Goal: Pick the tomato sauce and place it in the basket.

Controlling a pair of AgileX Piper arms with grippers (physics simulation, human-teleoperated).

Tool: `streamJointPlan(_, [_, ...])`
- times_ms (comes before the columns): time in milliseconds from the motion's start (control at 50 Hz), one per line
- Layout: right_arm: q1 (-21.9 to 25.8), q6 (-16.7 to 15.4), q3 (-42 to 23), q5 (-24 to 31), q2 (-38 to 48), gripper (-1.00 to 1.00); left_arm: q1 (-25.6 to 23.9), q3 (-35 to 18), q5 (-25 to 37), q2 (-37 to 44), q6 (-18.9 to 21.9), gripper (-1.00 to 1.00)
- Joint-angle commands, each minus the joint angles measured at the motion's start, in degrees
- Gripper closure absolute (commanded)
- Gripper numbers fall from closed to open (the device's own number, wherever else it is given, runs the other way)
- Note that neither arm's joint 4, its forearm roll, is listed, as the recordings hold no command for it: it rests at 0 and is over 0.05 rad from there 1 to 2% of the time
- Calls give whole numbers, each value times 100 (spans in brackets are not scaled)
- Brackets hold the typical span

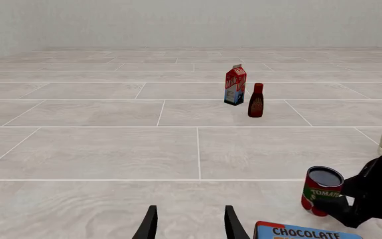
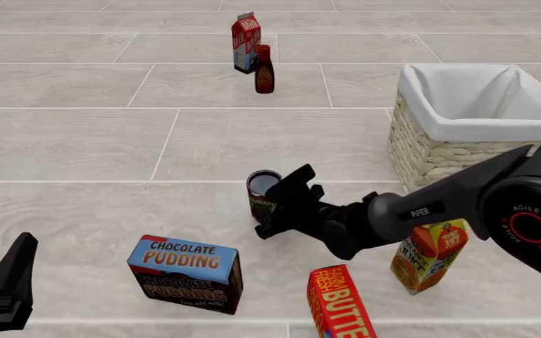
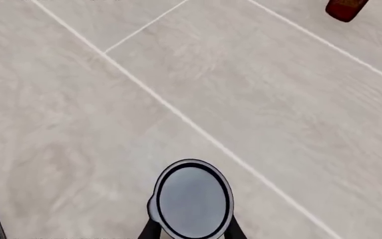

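Right tool (image 2: 272, 204) closed on the can (image 2: 263, 191), fingers either side of it, upright on the floor (image 2: 110, 141) left of the basket (image 2: 439, 151), well apart from it. Left tool (image 1: 189, 224) empty, fingers parted, low near the pudding box (image 2: 186, 273). Bottle (image 2: 264, 70) and carton (image 2: 246, 44) far off.

Pale grey tiled floor (image 1: 111, 149) meets a plain light wall (image 1: 177, 22).

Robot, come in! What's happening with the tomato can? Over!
Right gripper closed around the can, can upright on the floor. Left gripper open, idle. Basket ahead to the right, path clear.
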Motion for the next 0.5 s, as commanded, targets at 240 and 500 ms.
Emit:
streamJointPlan(240, [-77,-109,236,124,-653,100,0,0,0,0,0,-100])
streamJointPlan(500, [-183,-313,436,349,-1341,100,0,0,0,0,0,-100])
